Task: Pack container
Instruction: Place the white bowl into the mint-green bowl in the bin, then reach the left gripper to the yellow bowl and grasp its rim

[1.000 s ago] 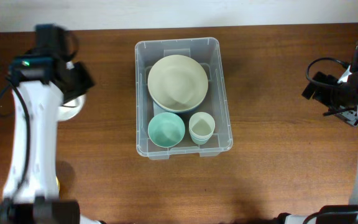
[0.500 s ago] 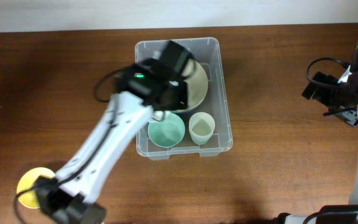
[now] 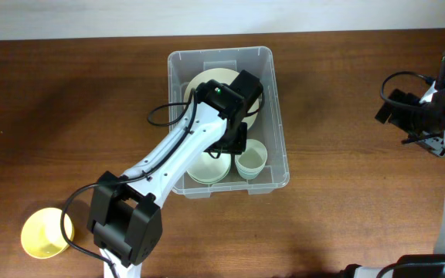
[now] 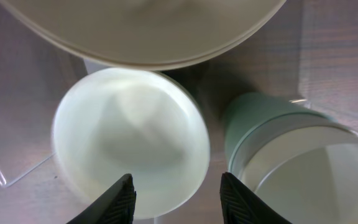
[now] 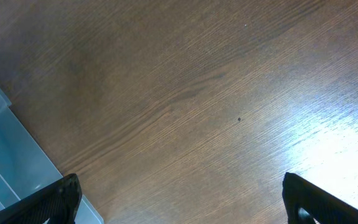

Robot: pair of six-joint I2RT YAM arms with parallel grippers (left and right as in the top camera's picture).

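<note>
The large clear rectangular plastic container (image 3: 221, 52) sits at the middle of the brown wooden table (image 3: 361, 208), its long sides running 12 to 6 o'clock. The white left arm (image 3: 178, 154) reaches in over the container's 7 o'clock corner, its wrist above the contents. In the left wrist view, the left gripper (image 4: 178, 180) hangs over a small pale round bowl (image 4: 129, 140) with its dark fingers (image 4: 120, 199) spread apart and gripping nothing. The bowl's near rim lies below the gap between them. A wide cream bowl (image 4: 142, 31) fills the container's 12 o'clock end, and a pale green cup (image 4: 291, 155) stands at 3 o'clock of the small bowl, just beside it.

At 3 o'clock, well apart from the container, the right arm (image 3: 423, 112) is poised at the table's edge. The right gripper (image 5: 180, 180) is fully spread over bare wood, empty, with a corner of the container at 9 o'clock in its view. A yellow bowl (image 3: 43, 232) rests alone on the table at 8 o'clock of the container.
</note>
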